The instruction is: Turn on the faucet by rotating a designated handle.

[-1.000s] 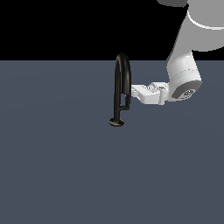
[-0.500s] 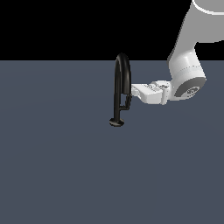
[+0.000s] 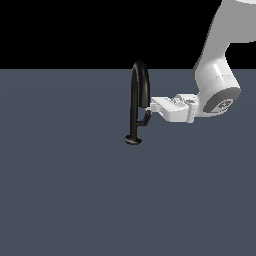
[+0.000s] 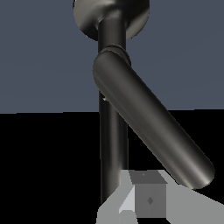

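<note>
Exterior view: slim glossy black arched metal faucet (image 3: 139, 100) stands mid-table, nearer the far edge. White end effector (image 3: 152, 106) presses against the short thin black lever handle (image 3: 145, 118); clenched or released, cannot tell. Handle looks rigid, slick; push near its free tip.

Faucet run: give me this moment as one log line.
phase: at handle | gripper: beside handle, jaw state unclear | faucet: upright on disc foot | handle: tilted off the stem
</note>
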